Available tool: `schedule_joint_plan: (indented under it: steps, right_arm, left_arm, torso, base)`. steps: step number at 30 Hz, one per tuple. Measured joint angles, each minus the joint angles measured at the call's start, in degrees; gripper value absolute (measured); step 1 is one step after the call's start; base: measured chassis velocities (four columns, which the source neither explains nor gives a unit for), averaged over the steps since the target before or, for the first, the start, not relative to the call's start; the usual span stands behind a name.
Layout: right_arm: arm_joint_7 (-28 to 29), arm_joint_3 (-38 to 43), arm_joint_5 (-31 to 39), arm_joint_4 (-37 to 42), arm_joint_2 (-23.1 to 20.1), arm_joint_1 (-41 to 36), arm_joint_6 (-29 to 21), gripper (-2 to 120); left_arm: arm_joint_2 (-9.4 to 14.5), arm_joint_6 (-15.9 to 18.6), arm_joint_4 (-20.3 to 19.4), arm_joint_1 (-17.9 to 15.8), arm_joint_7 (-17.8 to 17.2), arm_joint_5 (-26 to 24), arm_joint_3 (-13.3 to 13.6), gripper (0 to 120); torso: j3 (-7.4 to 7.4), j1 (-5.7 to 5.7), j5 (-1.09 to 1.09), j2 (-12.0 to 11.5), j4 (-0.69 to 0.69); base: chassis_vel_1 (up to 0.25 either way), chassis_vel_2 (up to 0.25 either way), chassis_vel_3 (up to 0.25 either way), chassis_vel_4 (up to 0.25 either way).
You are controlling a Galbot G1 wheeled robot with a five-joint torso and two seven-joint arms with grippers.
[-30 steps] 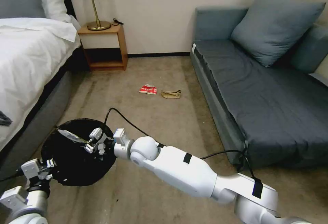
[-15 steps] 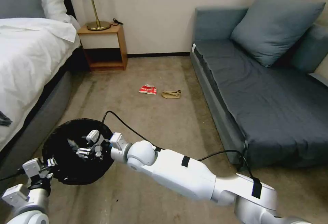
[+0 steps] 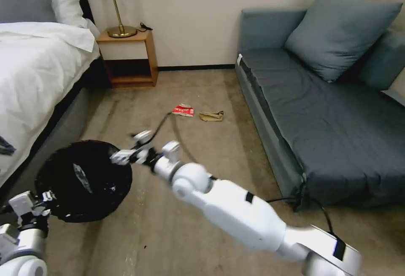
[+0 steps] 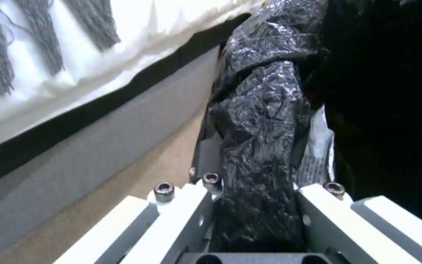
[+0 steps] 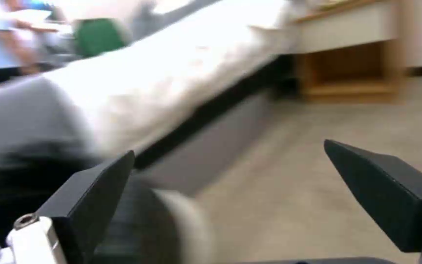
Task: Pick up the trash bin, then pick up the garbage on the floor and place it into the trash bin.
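The trash bin [image 3: 97,191], lined with a glossy black bag, hangs low at the left beside the bed. My left gripper [image 3: 40,202] is shut on its near rim; in the left wrist view the fingers [image 4: 191,212] clamp the crumpled liner [image 4: 265,110]. A pale wrapper [image 3: 80,174] lies inside the bin. My right gripper [image 3: 130,149] hovers just past the bin's far right rim, open and empty; its black fingertips [image 5: 108,176] stand wide apart. On the carpet farther off lie the garbage pieces: a red-white packet [image 3: 183,110] and a tan paper bag [image 3: 211,116].
A bed [image 3: 38,69] runs along the left, with a wooden nightstand [image 3: 128,57] and lamp at the back. A blue-grey sofa [image 3: 320,111] with cushions takes the right side. Open carpet lies between them. The right arm's black cable [image 3: 177,130] trails over the floor.
My right gripper let a wrapper go into the bin, then lifted out and swung forward past the bin's far rim, open. The bin shifted left with my left arm.
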Motion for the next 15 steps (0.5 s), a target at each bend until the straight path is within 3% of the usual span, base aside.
schedule_joint_plan:
  steps: [7,15]
  right_arm:
    - [-0.3,6.3,-5.5,-7.7,-4.4,-2.4,-0.6,100]
    - [-1.5,8.2,-6.9,-11.6,-4.2,-2.8,0.9,100]
  left_arm:
    - [0.0,-0.1,1.1,-0.1,-0.1,0.2,0.1,3]
    - [0.1,-0.3,1.1,0.2,-0.1,0.5,0.2,3]
  torso:
    - [0.01,0.0,-0.01,0.0,-0.02]
    - [0.0,0.0,-0.01,0.0,0.0]
  base:
    - [0.0,0.0,0.0,0.0]
    - [0.0,0.0,0.0,0.0]
